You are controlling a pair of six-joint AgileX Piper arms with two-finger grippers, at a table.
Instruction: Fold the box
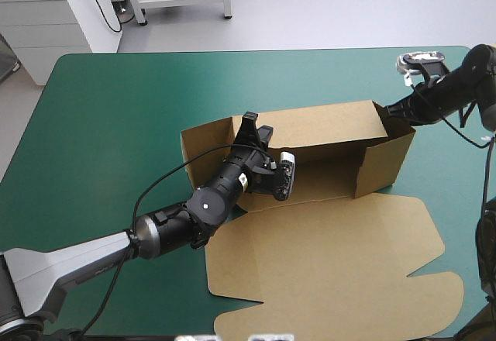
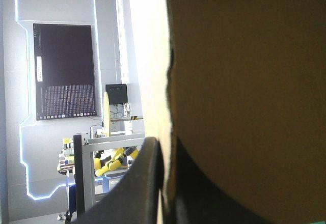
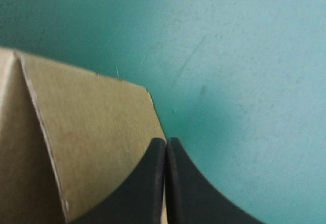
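The brown box (image 1: pixel 325 124) stands mid-table as an open tray with its back and right walls raised. Its wide lid (image 1: pixel 333 263) lies flat toward the table's front edge. My left gripper (image 1: pixel 249 126) pinches the top edge of the back wall near its left end. In the left wrist view the board (image 2: pixel 244 81) runs between my left gripper (image 2: pixel 165 183), whose fingers are all but shut. My right gripper (image 1: pixel 394 111) is at the top corner of the right end wall. The right wrist view has my right gripper (image 3: pixel 166 147) shut beside the edge of a brown flap (image 3: pixel 86 132).
The teal-green cover (image 1: pixel 116 124) stretches wide to the left of the box and beyond it. The lid's front flap (image 1: pixel 341 322) reaches nearly to the table's front edge. My left arm (image 1: pixel 178 229) lies across the cover beside the lid's left edge.
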